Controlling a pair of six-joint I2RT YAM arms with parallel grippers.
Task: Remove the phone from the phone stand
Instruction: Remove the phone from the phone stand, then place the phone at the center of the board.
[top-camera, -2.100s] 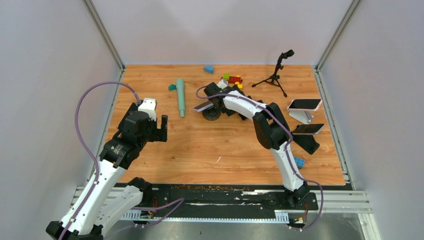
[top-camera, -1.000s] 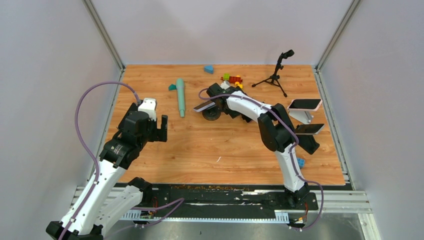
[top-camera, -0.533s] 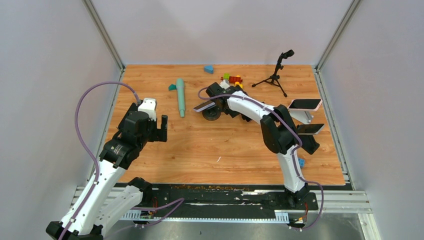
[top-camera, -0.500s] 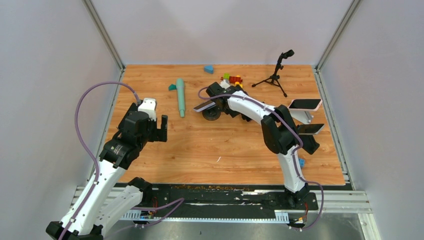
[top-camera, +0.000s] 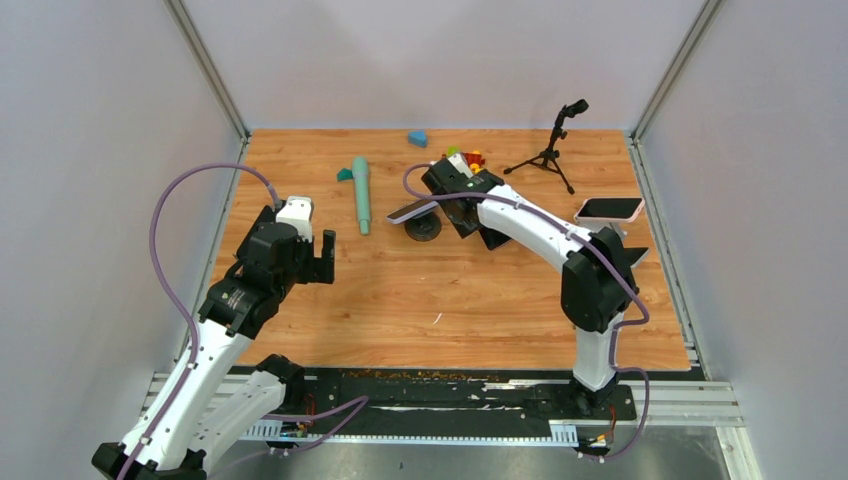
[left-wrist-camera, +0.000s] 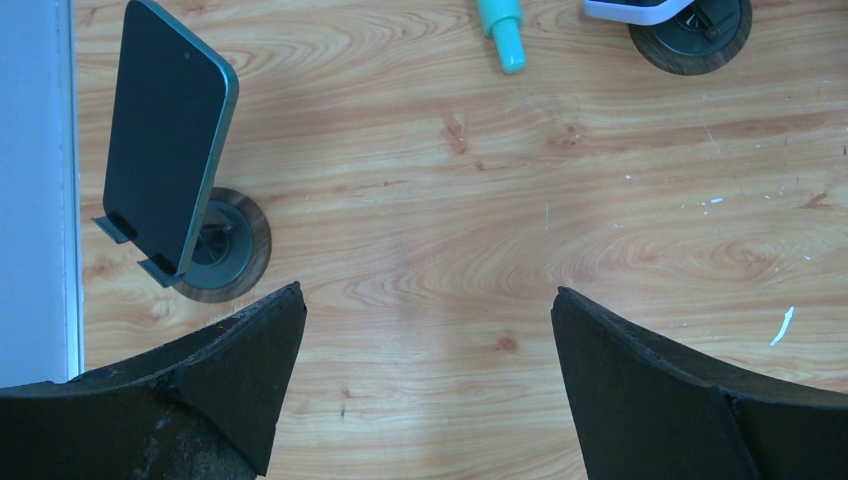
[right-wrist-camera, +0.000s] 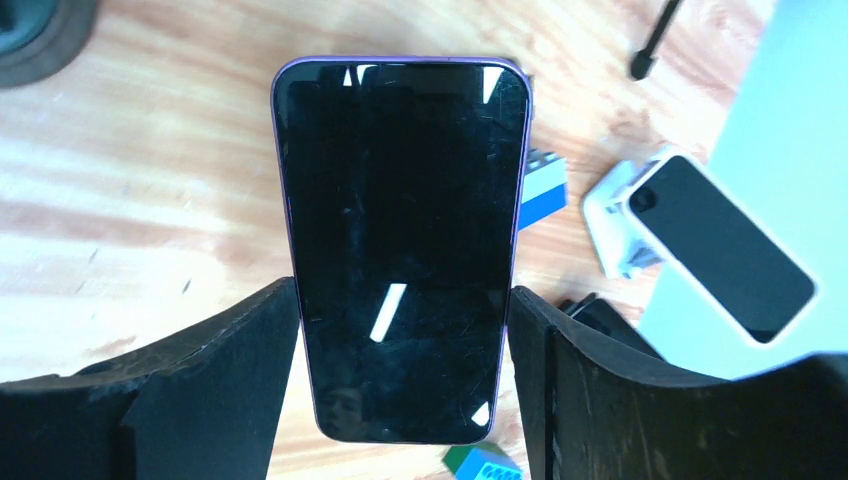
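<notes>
From above we see the right pincer (top-camera: 462, 229) clamped on the purple phone (top-camera: 403, 212) by its round stand (top-camera: 424, 230) on the desk (top-camera: 400, 290) — the left wrist shows the left pincer (left-wrist-camera: 425, 350) spread wide — the right wrist shows both fingers (right-wrist-camera: 230, 360) pressing the phone's long edges.

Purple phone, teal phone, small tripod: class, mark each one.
purple phone (right-wrist-camera: 402, 250), right wrist view, middle of its dark screen.
teal phone (left-wrist-camera: 165, 135), left wrist view, middle of its screen.
small tripod (top-camera: 555, 138), top view, its upright stem.
</notes>
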